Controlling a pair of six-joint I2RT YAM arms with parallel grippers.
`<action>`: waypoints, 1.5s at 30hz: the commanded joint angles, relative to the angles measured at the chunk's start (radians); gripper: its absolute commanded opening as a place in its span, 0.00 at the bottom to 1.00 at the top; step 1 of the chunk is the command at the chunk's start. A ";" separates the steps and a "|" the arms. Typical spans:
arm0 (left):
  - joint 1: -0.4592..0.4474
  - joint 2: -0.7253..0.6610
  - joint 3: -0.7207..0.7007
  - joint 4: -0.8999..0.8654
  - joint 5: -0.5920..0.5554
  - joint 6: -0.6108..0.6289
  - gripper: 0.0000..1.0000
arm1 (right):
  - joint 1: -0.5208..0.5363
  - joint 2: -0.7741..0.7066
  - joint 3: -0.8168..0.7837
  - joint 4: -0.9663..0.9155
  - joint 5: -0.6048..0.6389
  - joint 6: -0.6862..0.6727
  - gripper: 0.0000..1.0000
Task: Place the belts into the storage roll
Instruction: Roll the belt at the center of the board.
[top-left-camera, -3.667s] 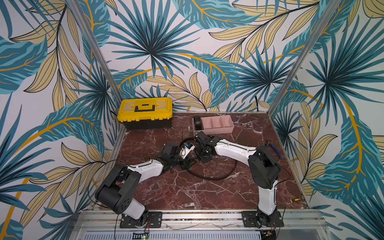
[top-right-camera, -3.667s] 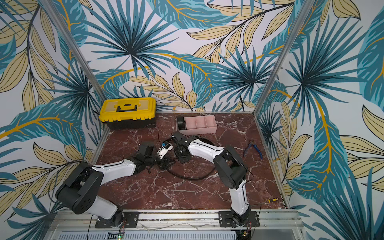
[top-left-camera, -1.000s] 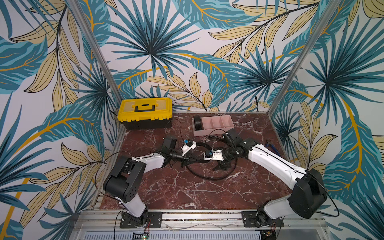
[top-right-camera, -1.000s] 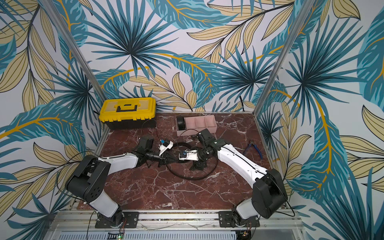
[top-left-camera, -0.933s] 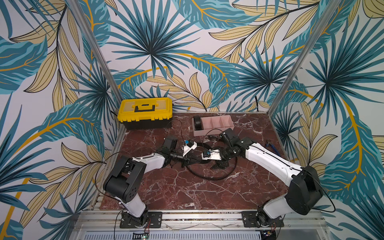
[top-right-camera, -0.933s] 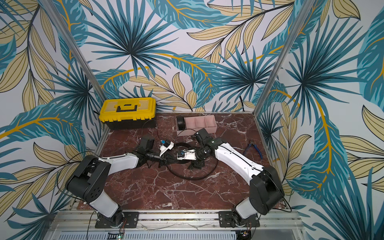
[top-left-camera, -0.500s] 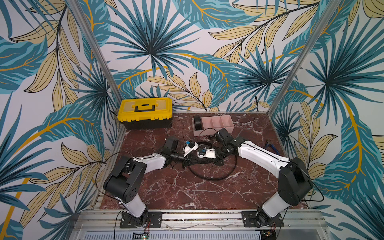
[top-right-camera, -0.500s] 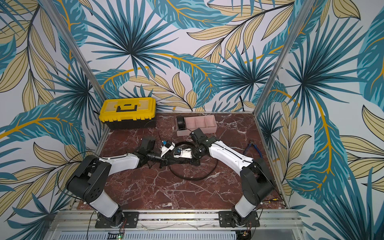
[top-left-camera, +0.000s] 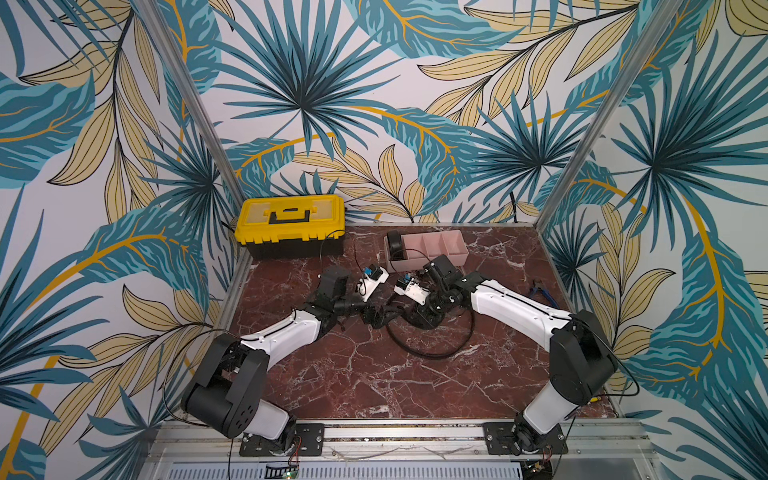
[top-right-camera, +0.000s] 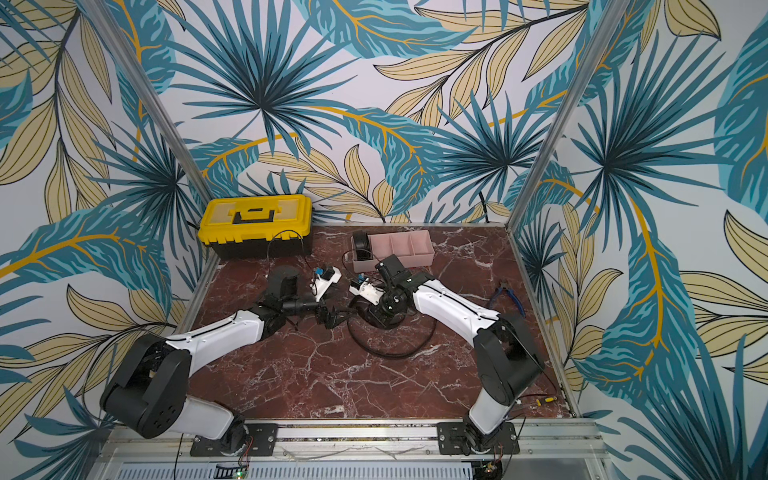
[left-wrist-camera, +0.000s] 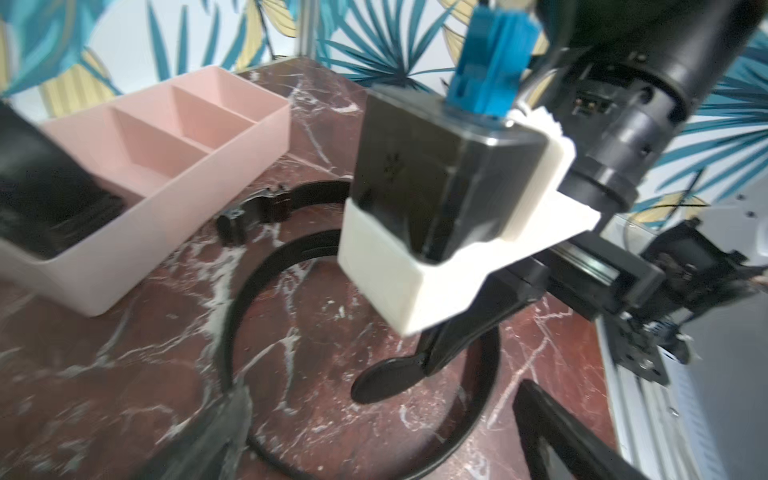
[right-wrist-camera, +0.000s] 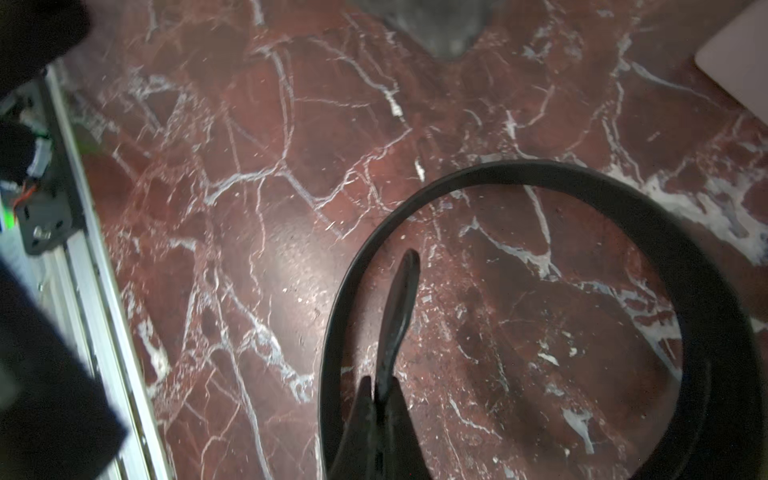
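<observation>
Fig. My enclosed robot test cell: leaf-print panel walls (top-left-camera: 311, 104), marble-pattern tabletop (top-left-camera: 374, 382), aluminium rail (top-left-camera: 395, 434) carrying my left arm (top-left-camera: 286, 334) and right arm (top-left-camera: 515, 309).

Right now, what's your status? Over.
Left end effector open. Right end effector shut on tip of loose belt. Other belt coiled in end compartment of pink tray. Three compartments free; buckle beside tray.

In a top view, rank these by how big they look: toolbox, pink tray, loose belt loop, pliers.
1. Toolbox, clearly largest.
2. Tray and belt loop: their outlines look about alike, so I won't rank them.
3. Pliers, smallest.
</observation>
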 joint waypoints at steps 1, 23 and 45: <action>0.030 0.002 0.009 0.000 -0.227 -0.278 1.00 | 0.004 0.101 0.070 -0.027 0.070 0.342 0.00; -0.019 0.011 0.134 -0.221 -0.577 -0.419 0.81 | -0.022 0.137 -0.020 0.176 0.248 1.467 0.00; -0.161 0.211 0.153 -0.085 -0.232 -0.419 0.54 | 0.038 0.136 -0.132 0.372 0.537 2.238 0.00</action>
